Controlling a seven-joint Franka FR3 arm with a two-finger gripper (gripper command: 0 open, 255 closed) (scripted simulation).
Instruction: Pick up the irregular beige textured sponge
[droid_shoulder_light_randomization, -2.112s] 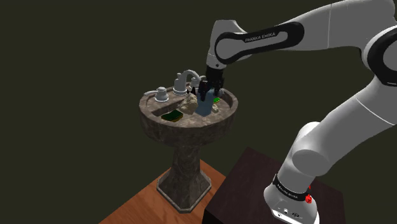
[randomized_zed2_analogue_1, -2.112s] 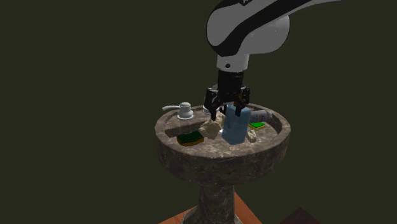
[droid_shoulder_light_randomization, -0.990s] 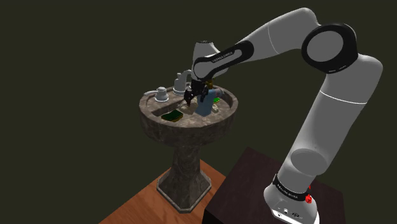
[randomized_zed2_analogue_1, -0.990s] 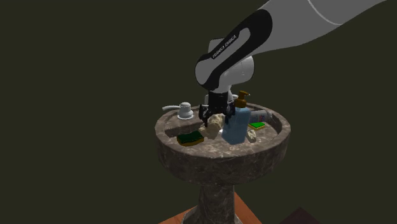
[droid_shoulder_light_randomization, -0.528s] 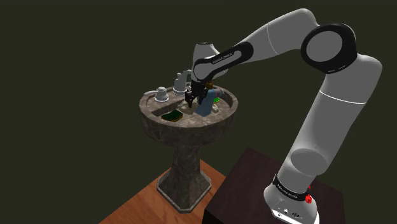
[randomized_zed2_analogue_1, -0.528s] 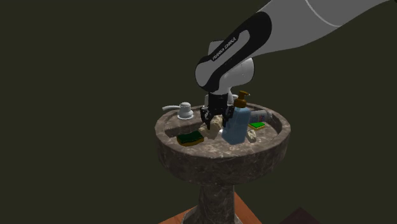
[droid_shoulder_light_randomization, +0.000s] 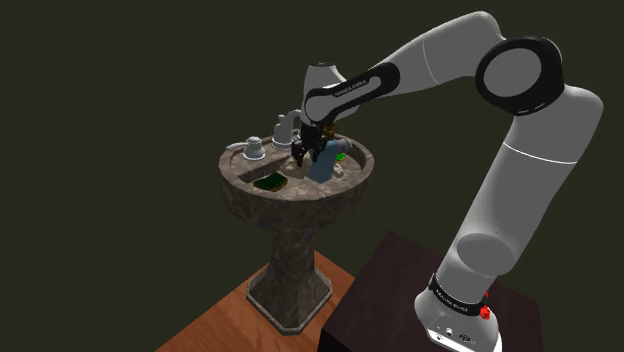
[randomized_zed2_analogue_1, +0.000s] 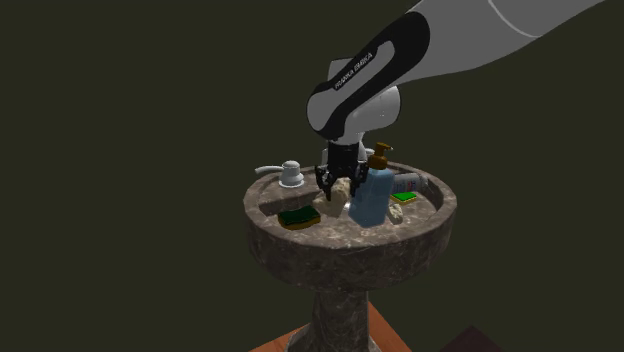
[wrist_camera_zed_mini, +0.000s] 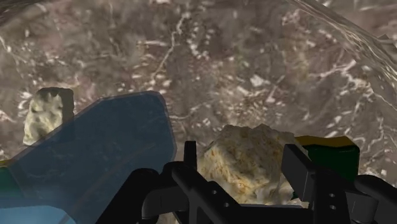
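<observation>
marbled stone pedestal sink (randomized_zed2_analogue_1: 350, 243), rim cut off in the wrist view. translucent blue soap bottle (wrist_camera_zed_mini: 95, 153) hides part of the bowl. lumpy, pitted beige sponge (wrist_camera_zed_mini: 245, 162) lies in the bowl between my gripper's (wrist_camera_zed_mini: 242, 150) spread fingers; can't tell if they touch it. green sponge (wrist_camera_zed_mini: 331, 159) is half hidden behind one finger.

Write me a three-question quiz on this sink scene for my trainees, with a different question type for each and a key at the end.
1. True or false: the gripper is shut on the blue soap bottle.
2. What lies between the gripper's open fingers?
A. a green sponge
B. the beige sponge
C. the faucet
3. Fill the gap: everything here lies in the bowl of a mottled stone pedestal ____.

Key:
1. False: the fingers stand apart, and the bottle is beside them.
2. B
3. sink
</observation>
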